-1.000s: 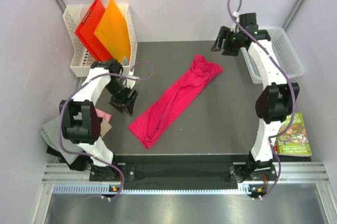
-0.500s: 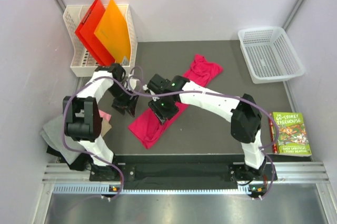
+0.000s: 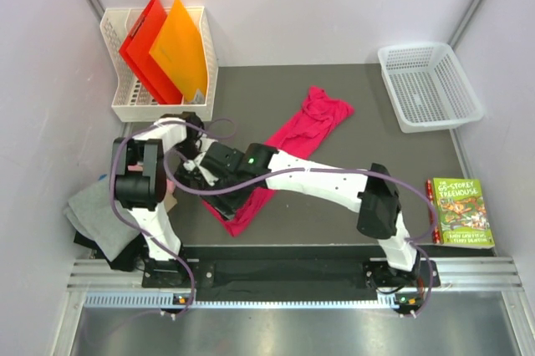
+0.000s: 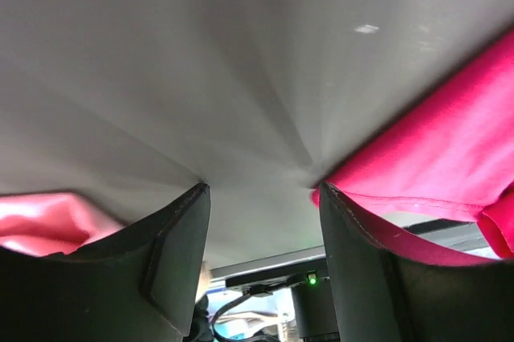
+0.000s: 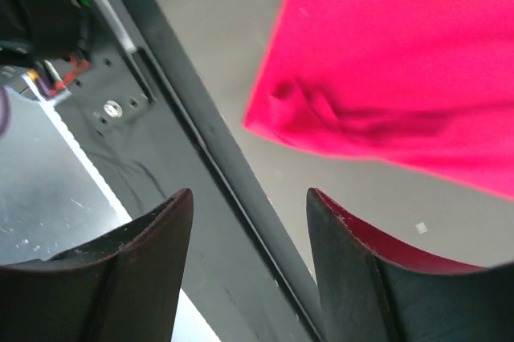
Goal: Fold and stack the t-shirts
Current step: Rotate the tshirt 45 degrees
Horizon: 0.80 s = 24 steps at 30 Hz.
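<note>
The magenta-pink t-shirt [image 3: 311, 124] lies in a long diagonal strip across the dark table, its near end [image 3: 245, 212] at the front left. My right gripper [image 3: 222, 192] has reached across over that near end and is open and empty. The right wrist view shows the shirt's edge [image 5: 401, 61] just beyond the fingertips [image 5: 165, 221], above the table's front rail. My left gripper [image 3: 191, 165] is open and empty beside the shirt's left edge [image 4: 434, 157]. A pink cloth [image 4: 40, 225] shows behind its left finger. A folded grey shirt [image 3: 90, 210] lies off the table's left side.
A white rack [image 3: 117, 105] with red and orange folders [image 3: 163, 47] stands at the back left. A white basket [image 3: 430, 84] sits at the back right. A green-covered book [image 3: 460, 212] lies at the right edge. The two arms overlap at the front left.
My right arm has swung from the back right across the table to the shirt's near-left end. My left gripper has come down to the table top. The shirt has barely moved.
</note>
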Motion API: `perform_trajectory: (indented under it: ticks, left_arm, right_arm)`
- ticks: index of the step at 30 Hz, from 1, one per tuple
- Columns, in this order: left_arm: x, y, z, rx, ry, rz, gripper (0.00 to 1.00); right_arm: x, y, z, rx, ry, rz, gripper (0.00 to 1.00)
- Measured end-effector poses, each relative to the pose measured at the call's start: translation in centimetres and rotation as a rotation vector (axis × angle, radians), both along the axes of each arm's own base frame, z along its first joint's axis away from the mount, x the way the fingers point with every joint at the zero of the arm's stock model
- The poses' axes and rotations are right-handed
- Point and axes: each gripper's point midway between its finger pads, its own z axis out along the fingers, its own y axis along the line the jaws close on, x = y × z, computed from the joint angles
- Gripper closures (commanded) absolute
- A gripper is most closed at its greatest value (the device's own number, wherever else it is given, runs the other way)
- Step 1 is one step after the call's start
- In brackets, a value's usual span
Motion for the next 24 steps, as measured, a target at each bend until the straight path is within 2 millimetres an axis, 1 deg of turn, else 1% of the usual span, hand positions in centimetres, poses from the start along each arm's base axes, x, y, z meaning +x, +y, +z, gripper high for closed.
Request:
perform_trajectory:
  ticks: [2, 3, 5, 6, 10, 12, 13, 15, 20, 23, 24]
  left_arm:
    - [0.9, 0.7, 0.3, -0.001, -0.024, 0.033, 0.38]
    - [1.5, 1.2, 0.7, -0.007, -0.04, 0.055, 0.37]
    - [3.8, 2.3, 2.1, -0.028, -0.106, 0.11, 0.37]
    - [4.6, 3.1, 2.6, -0.031, -0.128, 0.138, 0.37]
    - [8.5, 5.5, 6.3, -0.067, -0.26, 0.215, 0.37]
    - [9.7, 6.5, 7.7, -0.08, -0.306, 0.239, 0.37]
    - [9.9, 6.7, 8.2, -0.088, -0.317, 0.247, 0.37]
    - [9.4, 6.7, 8.6, -0.108, -0.309, 0.256, 0.37]
    - [8.3, 6.5, 9.0, -0.139, -0.271, 0.264, 0.36]
    - [8.0, 6.6, 9.1, -0.147, -0.265, 0.268, 0.36]
    - [8.0, 6.6, 9.2, -0.149, -0.266, 0.27, 0.36]
  right_arm:
    - [-0.4, 1.1, -0.5, 0.004, -0.001, 0.026, 0.44]
    - [-0.3, 1.5, -1.1, -0.001, 0.0, 0.033, 0.44]
    - [-0.1, 1.6, -2.7, -0.03, 0.006, 0.038, 0.45]
    - [-0.1, 1.6, -3.5, -0.048, 0.012, 0.039, 0.46]
    - [0.1, 1.6, -6.4, -0.101, 0.029, 0.042, 0.48]
    - [0.1, 1.6, -7.6, -0.123, 0.037, 0.043, 0.51]
    - [0.1, 1.6, -8.1, -0.131, 0.041, 0.043, 0.52]
    - [0.1, 1.6, -8.7, -0.137, 0.045, 0.043, 0.56]
    - [0.3, 2.1, -9.5, -0.131, 0.055, 0.037, 0.61]
    - [0.4, 2.4, -9.4, -0.12, 0.052, 0.036, 0.7]
    - [0.5, 2.5, -9.4, -0.113, 0.051, 0.034, 0.76]
